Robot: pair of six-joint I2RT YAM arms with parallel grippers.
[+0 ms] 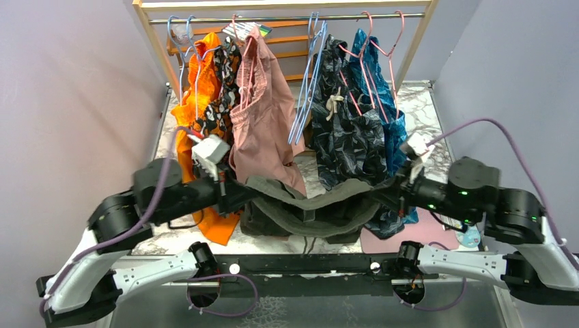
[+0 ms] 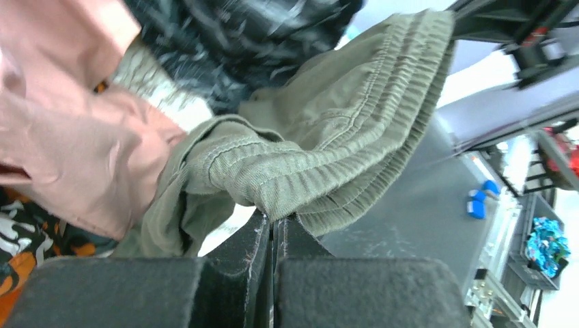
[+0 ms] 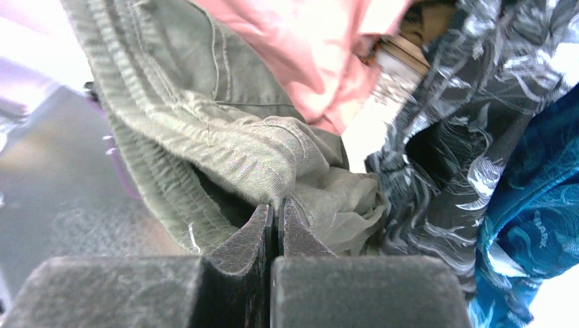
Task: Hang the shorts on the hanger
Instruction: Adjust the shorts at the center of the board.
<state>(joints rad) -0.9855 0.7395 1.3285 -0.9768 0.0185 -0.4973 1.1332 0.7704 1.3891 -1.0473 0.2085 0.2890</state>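
Two robot arms hold one pair of dark olive-green shorts [image 1: 307,205] stretched between them above the near edge of a marble-topped table [image 1: 423,109]. The left gripper [image 2: 275,222] is clamped on the ribbed waistband at its left end, fingers pressed together with a fold of cloth pinched between them. The right gripper [image 3: 276,205] is clenched in the same way on the waistband's opposite end. The waistband sags in a shallow curve between the two grips, and the legs of the shorts hang below it toward the table's front edge.

Behind the shorts, a metal rail [image 1: 287,19] in a wooden frame carries five hanging garments. From left to right they are an orange piece [image 1: 191,109], a black, orange and white print [image 1: 222,75], dusty-pink shorts [image 1: 263,109], dark grey leaf-print shorts [image 1: 345,130] and a blue-patterned piece [image 1: 386,102].

A cluster of bare light-blue wire hangers [image 1: 305,89] dangles from the rail between the pink and grey shorts. It appears to hold at least two, though the overlapping wires make the count uncertain. Pink wire hangers [image 1: 372,42] support the garments at right. The olive shorts are on no hanger.
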